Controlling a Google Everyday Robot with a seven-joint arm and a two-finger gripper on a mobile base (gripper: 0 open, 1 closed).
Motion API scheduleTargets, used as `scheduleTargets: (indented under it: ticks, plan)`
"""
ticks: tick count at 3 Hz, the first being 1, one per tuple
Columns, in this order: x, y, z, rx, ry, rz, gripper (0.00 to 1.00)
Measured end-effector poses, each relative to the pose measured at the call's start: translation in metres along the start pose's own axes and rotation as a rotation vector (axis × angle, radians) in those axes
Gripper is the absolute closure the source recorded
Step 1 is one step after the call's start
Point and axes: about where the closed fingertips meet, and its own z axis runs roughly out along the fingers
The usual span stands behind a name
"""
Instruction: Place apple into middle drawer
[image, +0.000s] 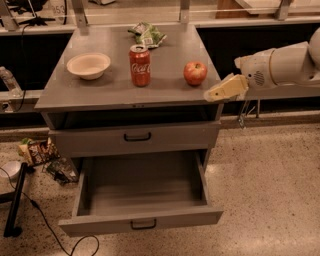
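Note:
The apple, small, red and round, stands on the grey cabinet top near its right edge. The middle drawer is pulled wide open below, with nothing showing inside it. The top drawer above it is closed. My gripper, cream-coloured on a white arm, hangs just off the cabinet's front right corner. It is a little right of and below the apple, not touching it, and holds nothing that I can see.
A red Coca-Cola can stands left of the apple, a beige bowl further left, and a green snack bag at the back. Snack packets, a cable and a black stand lie on the floor at left.

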Motion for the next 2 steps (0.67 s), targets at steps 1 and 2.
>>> scheduleTargets:
  ticks: [1,2]
  plan:
    - [-0.01,-0.028,0.03,0.012,-0.061,0.031,0.0]
    - [-0.014,-0.044,0.052,0.024,-0.098,0.041,0.0]
